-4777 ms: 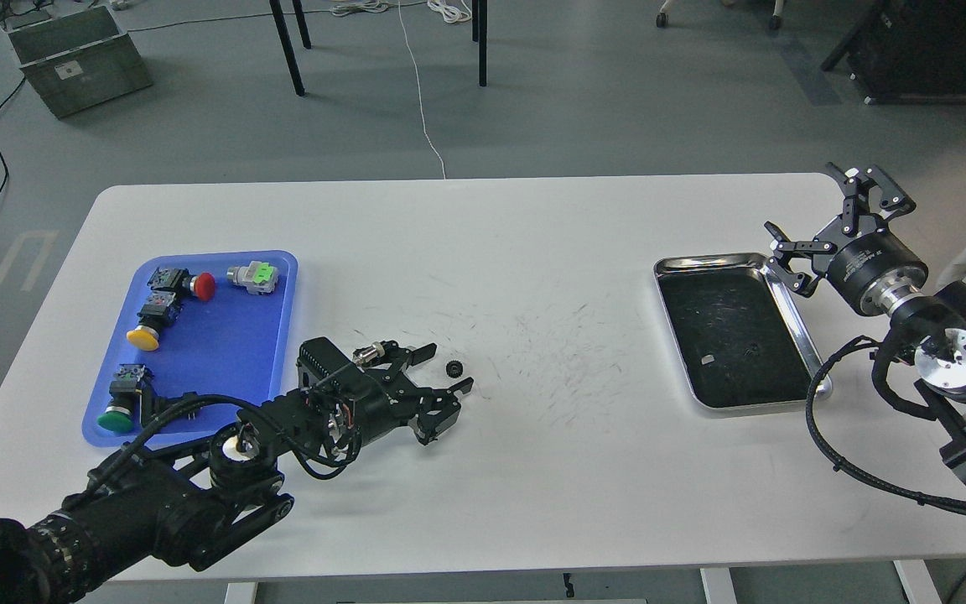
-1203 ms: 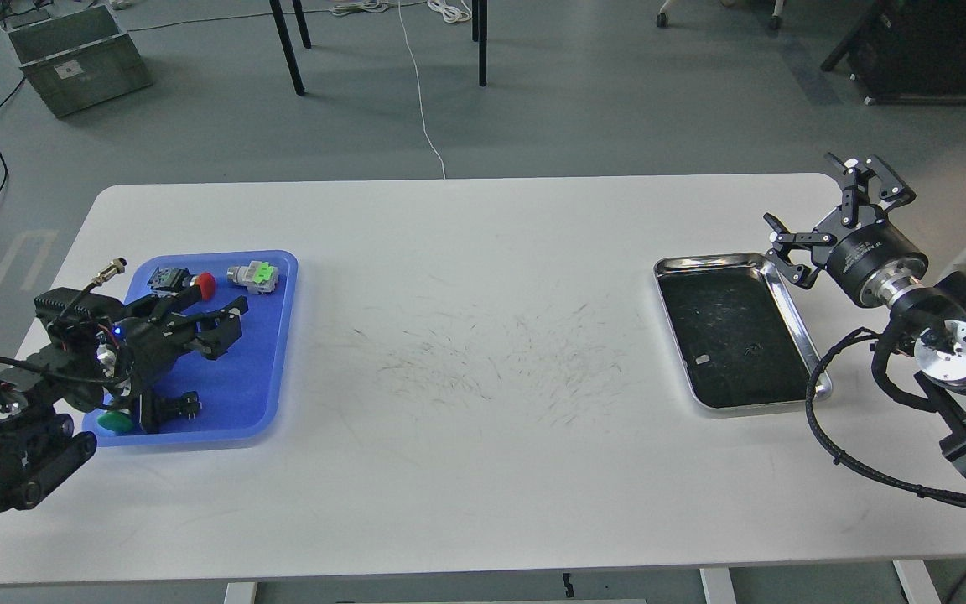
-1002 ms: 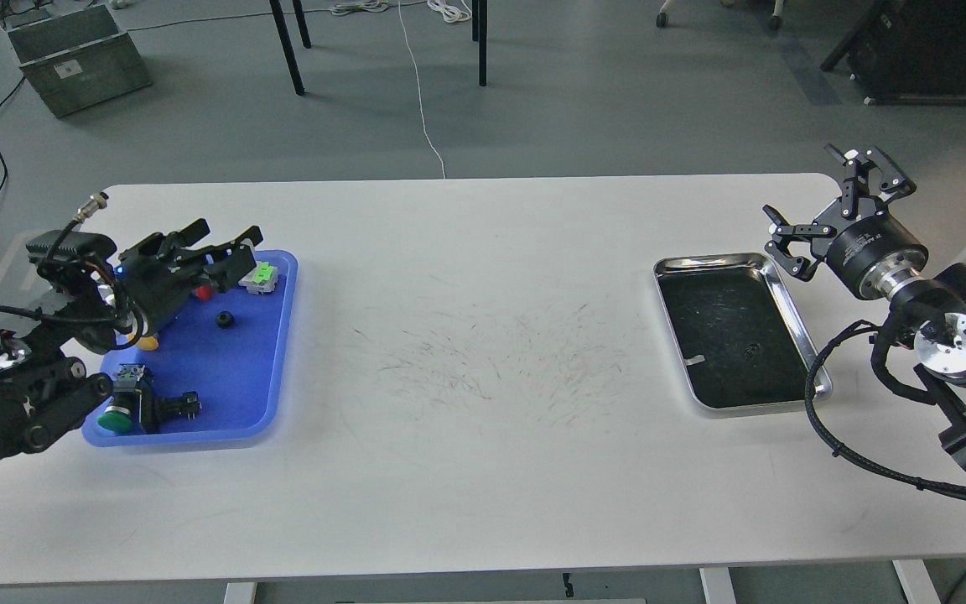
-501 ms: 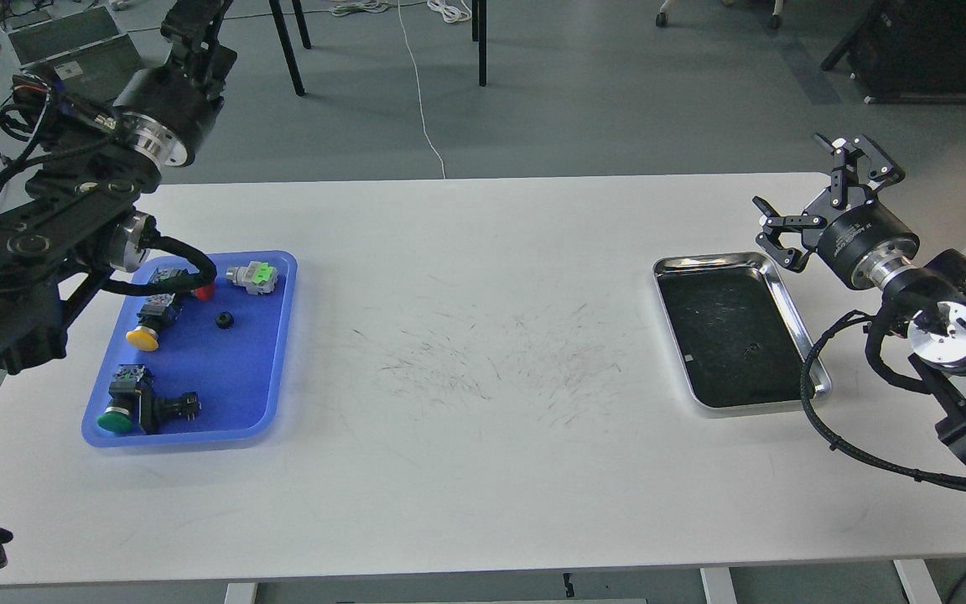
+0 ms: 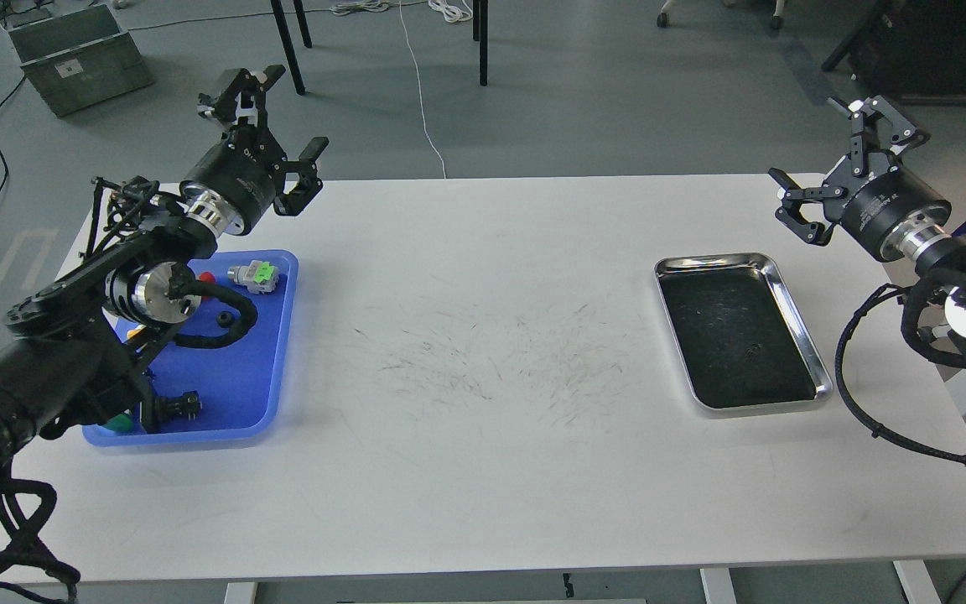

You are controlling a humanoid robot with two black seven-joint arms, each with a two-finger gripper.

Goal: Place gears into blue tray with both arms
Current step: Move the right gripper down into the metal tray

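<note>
The blue tray sits at the table's left side. One gear, small, black and round, lies on its floor near the middle, free of any gripper. My left gripper is raised above the table's back-left edge, beyond the tray, open and empty; its arm crosses over the tray's left half and hides part of it. My right gripper hangs open and empty above the table's back-right corner, behind the steel tray.
A shiny steel tray with a black inside lies at the right. In the blue tray are a grey-and-green connector, a red button and a green button, both partly hidden. A grey crate stands on the floor.
The left gripper carried the gear from the table's middle, let it go in the blue tray and lifted away to the back-left edge. The right gripper rose and drew back to the right.
</note>
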